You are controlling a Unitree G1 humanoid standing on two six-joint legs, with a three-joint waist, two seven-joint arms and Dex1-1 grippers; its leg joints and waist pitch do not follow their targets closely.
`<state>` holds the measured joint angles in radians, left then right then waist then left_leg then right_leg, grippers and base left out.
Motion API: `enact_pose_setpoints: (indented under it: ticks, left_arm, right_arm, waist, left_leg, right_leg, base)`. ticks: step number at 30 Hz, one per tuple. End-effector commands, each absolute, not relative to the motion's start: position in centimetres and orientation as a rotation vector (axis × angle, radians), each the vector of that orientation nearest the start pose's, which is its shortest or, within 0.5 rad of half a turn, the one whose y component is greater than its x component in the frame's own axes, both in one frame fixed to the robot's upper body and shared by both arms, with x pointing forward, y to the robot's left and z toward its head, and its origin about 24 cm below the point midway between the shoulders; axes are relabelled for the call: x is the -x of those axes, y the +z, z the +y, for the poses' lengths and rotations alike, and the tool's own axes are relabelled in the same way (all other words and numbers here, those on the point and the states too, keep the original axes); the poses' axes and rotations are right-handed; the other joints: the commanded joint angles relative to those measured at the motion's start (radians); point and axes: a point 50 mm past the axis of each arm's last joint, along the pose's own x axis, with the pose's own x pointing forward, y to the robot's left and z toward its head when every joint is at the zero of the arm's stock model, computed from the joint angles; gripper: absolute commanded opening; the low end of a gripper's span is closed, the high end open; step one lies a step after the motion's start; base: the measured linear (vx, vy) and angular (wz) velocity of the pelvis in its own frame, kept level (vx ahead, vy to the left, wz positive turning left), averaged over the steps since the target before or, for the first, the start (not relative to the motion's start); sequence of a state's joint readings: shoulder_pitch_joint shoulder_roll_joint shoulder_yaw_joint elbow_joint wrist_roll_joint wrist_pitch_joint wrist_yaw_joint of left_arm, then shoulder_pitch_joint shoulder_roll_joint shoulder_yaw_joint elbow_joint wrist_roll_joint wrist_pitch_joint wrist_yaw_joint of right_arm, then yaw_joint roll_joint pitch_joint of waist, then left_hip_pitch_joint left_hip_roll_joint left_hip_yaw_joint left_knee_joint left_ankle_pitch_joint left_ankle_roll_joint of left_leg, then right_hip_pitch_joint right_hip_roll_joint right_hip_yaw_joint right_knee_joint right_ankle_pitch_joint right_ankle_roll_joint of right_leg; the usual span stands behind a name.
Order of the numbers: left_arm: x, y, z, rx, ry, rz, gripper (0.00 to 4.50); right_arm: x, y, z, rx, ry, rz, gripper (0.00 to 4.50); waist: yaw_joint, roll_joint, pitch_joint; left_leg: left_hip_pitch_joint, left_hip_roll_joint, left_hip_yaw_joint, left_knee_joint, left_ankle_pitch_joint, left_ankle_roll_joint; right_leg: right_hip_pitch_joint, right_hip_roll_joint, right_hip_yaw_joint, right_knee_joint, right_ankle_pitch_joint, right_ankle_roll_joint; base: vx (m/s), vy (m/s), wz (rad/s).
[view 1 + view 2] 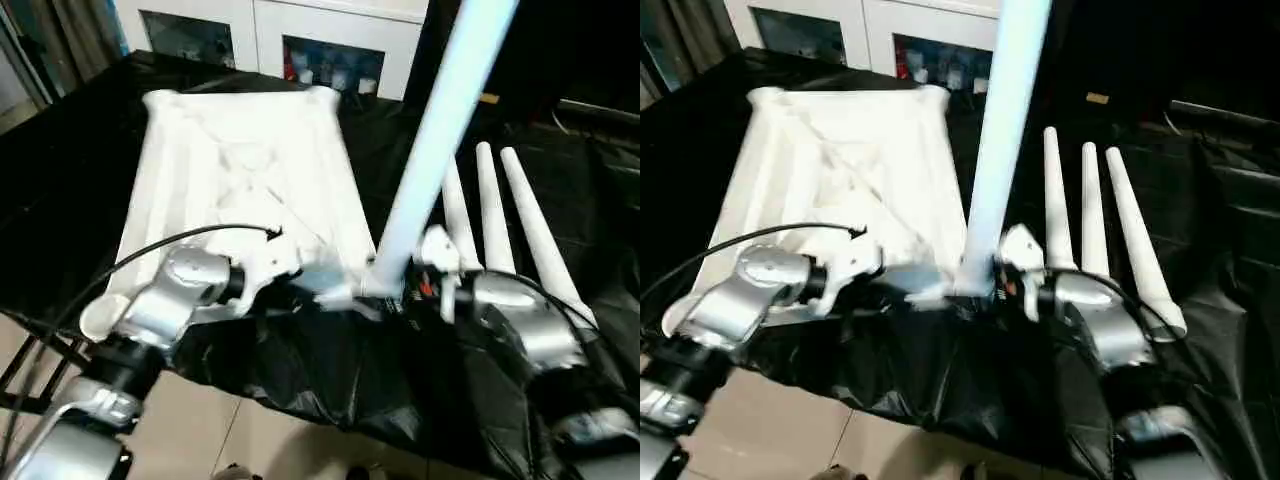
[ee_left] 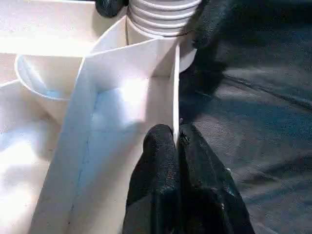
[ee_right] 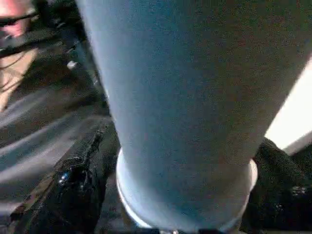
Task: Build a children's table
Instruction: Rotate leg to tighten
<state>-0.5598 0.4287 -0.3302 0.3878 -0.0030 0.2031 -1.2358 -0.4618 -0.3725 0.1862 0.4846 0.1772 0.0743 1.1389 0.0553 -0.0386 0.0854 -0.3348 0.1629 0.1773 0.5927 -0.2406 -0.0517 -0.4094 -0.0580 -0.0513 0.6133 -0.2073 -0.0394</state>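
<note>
white plastic, the table top [image 1: 245, 190] lies ribbed side up on the black cloth [image 1: 330, 370] that covers the work surface, and it serves as the landmark here. the left arm reaches in low from the near side of the top, its silver forearm bent at the wrist, and the left gripper [image 2: 175, 141] sits at the top's near edge with its two black fingers [image 2: 158, 161] pressed together on a thin upright rib of the underside, pinching that wall between them. just past that rib, at the top's near right corner, a round socket holds the ridged collar [image 2: 161, 17] of the standing leg [image 1: 430, 150], which rises steeply from the corner and leans slightly away from the top toward the far right. the right arm comes in from the near right of the top, forearm angled inward, and the right gripper [image 1: 990, 280] is at the base of that leg; its black fingers [image 3: 73, 190] show on either side of the tube just above the flared ring, closed around it. another corner socket [image 2: 41, 78] beside the pinched rib is an open cup with nothing in it. to the right of the top, three spare legs [image 1: 490, 215] lie side by side on the cloth, narrow ends pointing away. beyond the top's far edge stands a white cabinet [image 1: 270, 30] with glass doors.
</note>
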Motion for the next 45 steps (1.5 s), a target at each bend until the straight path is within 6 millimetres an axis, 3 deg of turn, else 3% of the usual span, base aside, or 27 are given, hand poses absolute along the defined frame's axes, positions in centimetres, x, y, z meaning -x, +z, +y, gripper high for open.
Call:
enact_pose_setpoints:
  ticks: [1,3,6,7,8,9,11,12,13,14,19,24,25,26,27,28,29,31,33,34,35,36,38,41,43,45]
  left_arm:
    - [-29.9,6.7,11.4,-0.437,-1.509,0.412,0.00]
    - [-29.9,6.7,11.5,-0.438,-1.511,0.415,0.00]
    - [-29.9,6.7,11.7,-0.437,-1.515,0.418,0.00]
    - [-29.9,6.7,11.7,-0.437,-1.515,0.418,0.00]
    - [-29.9,6.7,11.8,-0.430,-1.517,0.420,0.00]
    - [-29.9,6.7,11.8,-0.425,-1.519,0.418,0.00]
    - [-29.9,6.7,11.8,-0.418,-1.522,0.418,0.00]
    - [-29.9,6.7,11.9,-0.415,-1.522,0.418,0.00]
    - [-29.9,6.7,11.9,-0.413,-1.522,0.419,0.00]
    - [-29.8,6.6,12.0,-0.400,-1.520,0.421,0.00]
    - [-29.8,6.4,12.1,-0.370,-1.500,0.426,0.00]
    - [-30.3,5.7,11.3,-0.330,-1.391,0.436,0.00]
    - [-30.5,5.5,11.1,-0.322,-1.362,0.437,0.00]
    - [-31.1,5.3,10.0,-0.300,-1.267,0.431,0.00]
    - [-31.2,5.3,10.0,-0.299,-1.262,0.431,0.00]
    - [-31.7,5.3,8.9,-0.285,-1.184,0.423,0.00]
    - [-31.8,5.3,8.8,-0.283,-1.179,0.423,0.00]
    - [-32.3,5.5,7.6,-0.275,-1.107,0.403,0.00]
    - [-32.3,5.6,7.2,-0.271,-1.096,0.400,0.00]
    - [-32.3,5.6,6.8,-0.278,-1.085,0.394,0.00]
    - [-32.1,5.6,6.2,-0.281,-1.085,0.385,0.00]
    - [-32.1,5.6,6.1,-0.279,-1.088,0.381,0.00]
    - [-32.0,5.6,6.0,-0.278,-1.084,0.376,0.00]
    - [-31.7,5.4,6.1,-0.298,-1.110,0.357,0.00]
    - [-31.5,5.5,6.3,-0.297,-1.129,0.340,0.00]
    - [-31.4,5.6,6.5,-0.302,-1.151,0.322,0.00]
  right_arm:
    - [-29.6,4.6,-13.6,0.169,1.302,0.312,3.53]
    - [-29.6,4.6,-13.6,0.162,1.306,0.313,3.43]
    - [-29.3,4.5,-13.6,0.136,1.312,0.313,3.12]
    - [-29.3,4.5,-13.6,0.136,1.312,0.313,3.02]
    - [-29.2,4.4,-13.6,0.125,1.313,0.314,2.94]
    - [-29.0,4.2,-13.5,0.109,1.316,0.317,2.90]
    - [-28.6,3.9,-13.4,0.097,1.321,0.321,2.90]
    - [-28.5,3.7,-13.3,0.084,1.320,0.326,2.84]
    - [-28.4,3.6,-13.3,0.078,1.319,0.327,2.84]
    - [-28.2,3.2,-13.0,0.060,1.307,0.331,2.82]
    - [-28.1,2.3,-12.3,0.000,1.234,0.326,2.80]
    - [-29.7,1.4,-11.9,0.000,0.979,0.321,2.80]
    - [-30.1,1.2,-11.8,-0.001,0.927,0.323,2.80]
    - [-31.3,0.7,-11.5,-0.023,0.747,0.337,2.80]
    - [-31.4,0.7,-11.5,-0.024,0.739,0.338,2.79]
    - [-32.3,0.4,-11.0,-0.057,0.610,0.356,2.79]
    - [-32.3,0.4,-10.9,-0.060,0.604,0.356,2.79]
    - [-33.0,0.3,-10.2,-0.068,0.506,0.367,2.79]
    - [-33.1,0.4,-9.8,-0.070,0.500,0.363,2.79]
    - [-33.3,0.5,-9.4,-0.069,0.486,0.365,2.79]
    - [-33.4,0.6,-8.8,-0.060,0.484,0.361,2.79]
    - [-33.4,0.6,-8.5,-0.053,0.483,0.357,2.79]
    - [-33.4,0.6,-8.4,-0.044,0.489,0.353,2.79]
    - [-33.6,0.8,-8.2,-0.076,0.487,0.325,2.79]
    - [-33.7,1.0,-8.4,-0.088,0.499,0.307,3.35]
    - [-33.8,1.3,-8.6,-0.090,0.520,0.288,3.49]
  waist:
    - [0.000,0.003,-0.061]
    - [0.003,0.007,-0.063]
    - [0.005,0.005,-0.065]
    - [0.007,0.011,-0.065]
    - [0.007,0.008,-0.065]
    - [0.011,0.015,-0.065]
    - [0.011,0.013,-0.064]
    - [0.014,0.020,-0.063]
    - [0.013,0.017,-0.063]
    - [0.016,0.029,-0.062]
    - [0.015,0.031,-0.059]
    - [0.000,0.035,-0.053]
    - [-0.005,0.030,-0.050]
    - [-0.014,0.031,-0.044]
    - [-0.014,0.031,-0.044]
    - [-0.018,0.028,-0.043]
    - [-0.017,0.030,-0.043]
    - [-0.013,0.025,-0.045]
    - [-0.009,0.029,-0.049]
    - [-0.010,0.019,-0.052]
    - [-0.007,0.025,-0.052]
    - [-0.011,0.016,-0.053]
    - [-0.008,0.023,-0.056]
    - [-0.010,0.021,-0.054]
    - [-0.011,0.022,-0.053]
    - [-0.012,0.023,-0.054]
  left_leg:
    - [-0.004,0.074,-0.019,-0.060,0.065,0.178]
    - [-0.004,0.074,-0.020,-0.059,0.066,0.168]
    - [-0.004,0.073,-0.019,-0.057,0.080,0.167]
    - [-0.004,0.073,-0.020,-0.057,0.083,0.167]
    - [-0.004,0.074,-0.019,-0.057,0.081,0.168]
    - [-0.004,0.074,-0.021,-0.057,0.082,0.166]
    - [-0.004,0.074,-0.020,-0.057,0.073,0.165]
    - [-0.005,0.075,-0.021,-0.058,0.057,0.157]
    - [-0.004,0.075,-0.020,-0.059,0.048,0.153]
    - [-0.003,0.076,-0.021,-0.060,0.030,0.140]
    - [-0.008,0.074,-0.023,-0.065,-0.006,0.107]
    - [-0.005,0.072,-0.026,-0.075,-0.091,0.044]
    - [-0.008,0.070,-0.027,-0.077,-0.094,0.034]
    - [-0.003,0.068,-0.027,-0.079,-0.126,0.022]
    - [-0.003,0.068,-0.027,-0.079,-0.126,0.022]
    - [-0.002,0.066,-0.028,-0.080,-0.138,0.013]
    - [0.000,0.064,-0.029,-0.080,-0.141,0.010]
    - [0.004,0.064,-0.024,-0.078,-0.125,0.026]
    - [-0.002,0.064,-0.023,-0.079,-0.095,0.044]
    - [-0.005,0.065,-0.022,-0.079,-0.083,0.050]
    - [-0.006,0.064,-0.022,-0.078,-0.067,0.060]
    - [-0.006,0.064,-0.020,-0.077,-0.064,0.070]
    - [-0.011,0.064,-0.022,-0.076,-0.040,0.081]
    - [-0.013,0.065,-0.022,-0.077,-0.054,0.090]
    - [-0.011,0.067,-0.023,-0.079,-0.075,0.088]
    - [-0.011,0.068,-0.022,-0.080,-0.078,0.085]
  right_leg:
    - [0.063,-0.098,0.059,-0.047,0.052,-0.322]
    - [0.063,-0.100,0.059,-0.045,0.057,-0.327]
    - [0.065,-0.097,0.058,-0.041,0.086,-0.331]
    - [0.064,-0.098,0.058,-0.040,0.093,-0.333]
    - [0.064,-0.097,0.057,-0.041,0.099,-0.334]
    - [0.065,-0.098,0.057,-0.039,0.104,-0.336]
    - [0.064,-0.097,0.056,-0.041,0.107,-0.337]
    - [0.064,-0.098,0.055,-0.042,0.091,-0.338]
    - [0.065,-0.098,0.055,-0.044,0.083,-0.337]
    - [0.064,-0.098,0.055,-0.046,0.075,-0.338]
    - [0.070,-0.099,0.055,-0.050,0.061,-0.332]
    - [0.069,-0.104,0.058,-0.070,-0.107,-0.300]
    - [0.070,-0.103,0.059,-0.073,-0.142,-0.286]
    - [0.062,-0.102,0.060,-0.085,-0.234,-0.265]
    - [0.062,-0.102,0.060,-0.085,-0.234,-0.265]
    - [0.061,-0.103,0.059,-0.091,-0.307,-0.243]
    - [0.059,-0.103,0.059,-0.098,-0.357,-0.223]
    - [0.054,-0.101,0.062,-0.100,-0.347,-0.211]
    - [0.056,-0.099,0.061,-0.094,-0.287,-0.213]
    - [0.058,-0.098,0.060,-0.090,-0.263,-0.216]
    - [0.058,-0.098,0.060,-0.085,-0.222,-0.223]
    - [0.057,-0.097,0.059,-0.084,-0.204,-0.226]
    - [0.061,-0.100,0.058,-0.078,-0.165,-0.233]
    - [0.060,-0.101,0.057,-0.080,-0.176,-0.233]
    - [0.059,-0.102,0.057,-0.084,-0.208,-0.229]
    - [0.058,-0.101,0.058,-0.083,-0.202,-0.228]
  base:
    - [0.000,0.000,0.00]
    - [0.000,0.000,0.00]
    - [0.000,0.000,0.00]
    - [0.000,0.000,0.00]
    - [0.000,0.000,0.00]
    - [0.000,0.000,0.00]
    - [0.000,0.000,0.00]
    - [0.000,0.000,0.00]
    - [0.000,0.000,0.00]
    - [0.000,0.000,0.00]
    - [0.000,0.000,0.00]
    - [0.000,0.000,0.00]
    - [0.000,0.000,0.00]
    - [0.000,0.000,0.00]
    - [0.000,0.000,0.00]
    - [0.000,0.000,0.00]
    - [0.000,0.000,0.00]
    - [0.000,0.000,0.00]
    - [0.000,0.000,0.00]
    - [0.000,0.000,0.00]
    - [0.000,0.000,0.00]
    - [0.000,0.000,0.00]
    - [0.000,0.000,0.00]
    - [0.000,0.000,0.00]
    - [0.000,0.000,0.00]
    - [0.000,0.000,0.00]
